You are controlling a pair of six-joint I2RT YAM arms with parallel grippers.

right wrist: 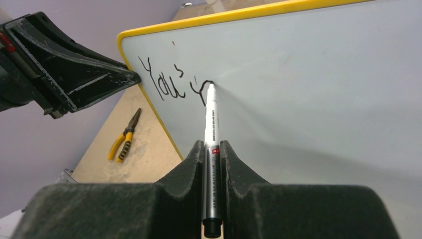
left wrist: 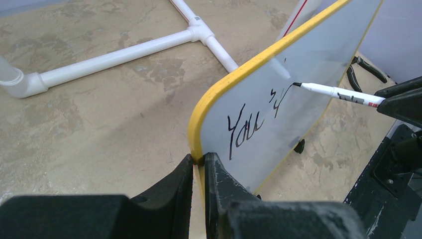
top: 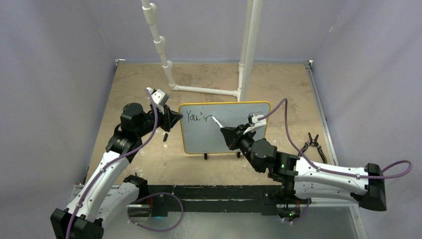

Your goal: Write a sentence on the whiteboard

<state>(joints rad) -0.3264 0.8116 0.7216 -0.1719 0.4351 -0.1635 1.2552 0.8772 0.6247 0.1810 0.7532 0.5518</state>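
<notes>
Whiteboard (top: pixel 219 142), rectangular, pale grey-white, yellow rounded-corner frame, upright on 2 small black feet near the desk's middle, face toward the near edge. Thin black handwritten sentence (top: pixel 197 118) in its upper left corner, reading only "You'r". Left gripper (left wrist: pixel 199 160) pinching the board's left yellow edge, jaws pressed against both faces. Right gripper (right wrist: pixel 212 149) clamped on a slim white marker pen (right wrist: pixel 211 112), black tip touching the board at the end of the "r". Dark pliers (top: pixel 313 145) flat near the right edge; white plastic pipe frame (top: pixel 205 91) by the far edge.
</notes>
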